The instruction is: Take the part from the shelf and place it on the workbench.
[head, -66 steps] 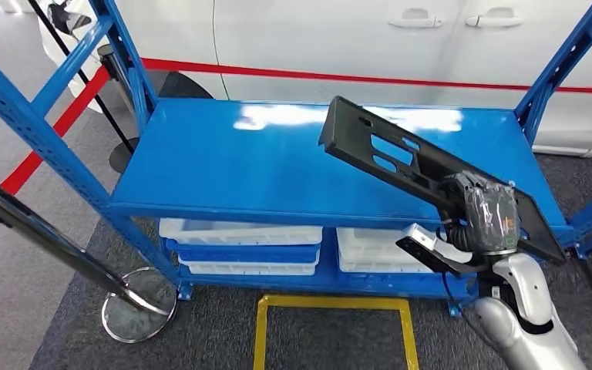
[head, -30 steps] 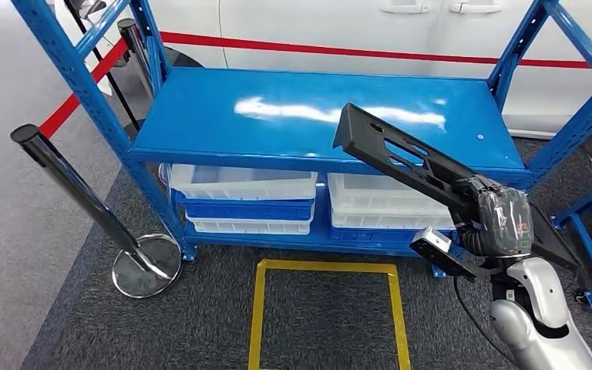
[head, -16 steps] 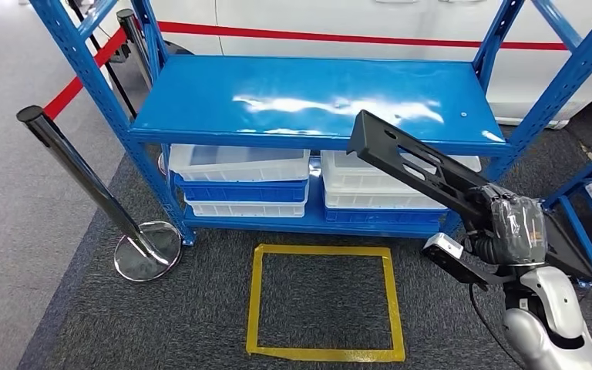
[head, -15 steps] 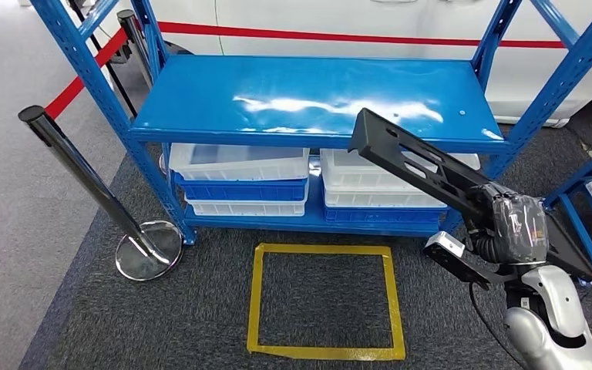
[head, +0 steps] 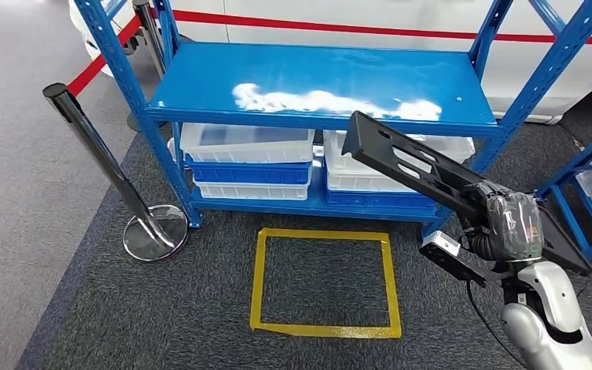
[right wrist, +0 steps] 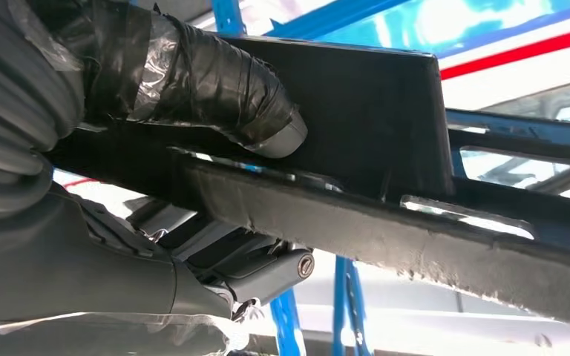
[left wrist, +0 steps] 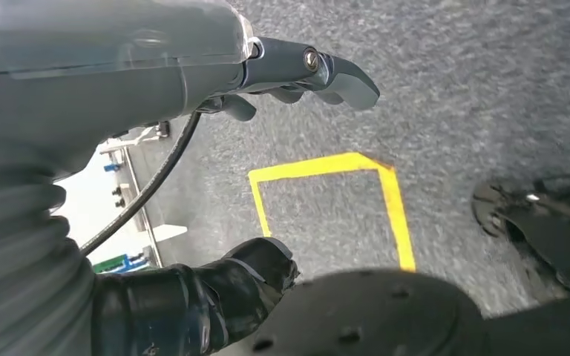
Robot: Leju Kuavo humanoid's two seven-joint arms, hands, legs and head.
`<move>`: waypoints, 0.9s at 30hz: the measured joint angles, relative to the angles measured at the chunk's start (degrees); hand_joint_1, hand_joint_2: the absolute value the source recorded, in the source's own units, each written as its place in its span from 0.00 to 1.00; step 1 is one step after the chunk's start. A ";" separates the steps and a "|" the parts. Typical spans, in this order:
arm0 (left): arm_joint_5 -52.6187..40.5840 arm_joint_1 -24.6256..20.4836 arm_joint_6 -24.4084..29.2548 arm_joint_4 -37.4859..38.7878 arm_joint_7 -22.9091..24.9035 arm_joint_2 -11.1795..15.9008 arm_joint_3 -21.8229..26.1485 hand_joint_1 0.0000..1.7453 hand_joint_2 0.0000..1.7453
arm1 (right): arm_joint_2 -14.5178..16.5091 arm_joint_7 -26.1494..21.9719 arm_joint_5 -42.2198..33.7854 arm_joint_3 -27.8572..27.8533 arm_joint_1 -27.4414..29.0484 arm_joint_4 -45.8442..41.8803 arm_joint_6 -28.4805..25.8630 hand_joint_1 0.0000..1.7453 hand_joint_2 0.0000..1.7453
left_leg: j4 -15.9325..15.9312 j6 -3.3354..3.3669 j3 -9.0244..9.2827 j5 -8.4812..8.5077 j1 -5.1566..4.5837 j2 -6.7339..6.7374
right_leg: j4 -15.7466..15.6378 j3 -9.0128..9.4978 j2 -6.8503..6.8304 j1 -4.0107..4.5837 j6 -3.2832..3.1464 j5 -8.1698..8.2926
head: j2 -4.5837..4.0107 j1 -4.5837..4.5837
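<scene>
A long black part (head: 420,173) with cut-out slots is held in the right hand (head: 509,227), which is wrapped in clear film and is closed around the part near its lower end. The part is carried in the air, tilted, with its free end raised toward the front edge of the blue shelf (head: 200,77) and its other end reaching past the hand to the right. No contact between the part and the shelf board is seen; the part is in front of the shelf and above the dark carpet (head: 85,308). In the right wrist view the part (right wrist: 356,133) is pressed between the taped dark thumb (right wrist: 215,81) on one face and the grey fingers (right wrist: 267,271) on the other. In the left wrist view the left hand (left wrist: 267,81) is seen above the carpet with nothing in it and its fingers (left wrist: 341,74) stretched out and apart. White and blue bins (head: 250,166) are stacked on the lower level of the shelf. A rectangle of yellow tape (head: 324,281) is marked on the carpet in front of the shelf. A chrome post (head: 100,154) with a round base stands at the left of the shelf, and a white car (head: 354,11) is seen behind it, beyond a red barrier belt.
</scene>
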 joint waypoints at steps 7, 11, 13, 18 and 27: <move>0.01 0.23 0.01 0.00 -0.01 -0.13 0.06 0.00 1.00 | -0.02 -0.05 -0.08 0.00 -0.13 0.90 0.17 1.00 1.00 | 1.07 0.45 -7.01 4.79 -0.08 0.46 | 14.25 0.19 0.16 0.10 0.49 -7.02 | 0.00 0.10; 0.16 0.18 0.00 0.00 0.08 -0.27 0.25 0.00 1.00 | -0.05 -0.05 -0.21 -0.03 -0.58 1.01 0.22 1.00 1.00 | 3.24 -0.53 -9.81 6.02 -0.33 0.40 | 0.69 10.20 0.24 0.51 -0.36 -8.21 | 0.00 0.09; 0.17 0.31 0.00 0.01 0.16 -0.26 0.37 0.00 1.00 | -0.06 -0.07 -0.28 -0.06 -0.68 1.17 0.27 1.00 1.00 | 3.38 -1.18 -10.24 6.84 -0.44 0.35 | -0.50 10.29 0.31 0.59 -1.17 -8.47 | 0.00 0.11; 0.18 0.43 -0.04 0.02 0.16 -0.24 0.47 0.00 1.00 | -0.04 -0.07 -0.39 -0.07 -0.82 1.42 0.32 1.00 1.00 | 13.15 -2.66 -13.83 -2.60 0.03 0.16 | -0.50 7.04 0.57 0.27 -3.03 -5.44 | 0.00 0.10; 0.16 0.37 -0.04 0.02 0.16 0.07 0.61 0.00 1.00 | 0.11 -0.07 -0.61 -0.07 -0.99 1.72 0.51 1.00 1.00 | 1.37 0.59 -0.60 -1.07 -0.36 -4.63 | -0.55 1.60 4.30 0.26 -1.78 -0.34 | 0.00 0.07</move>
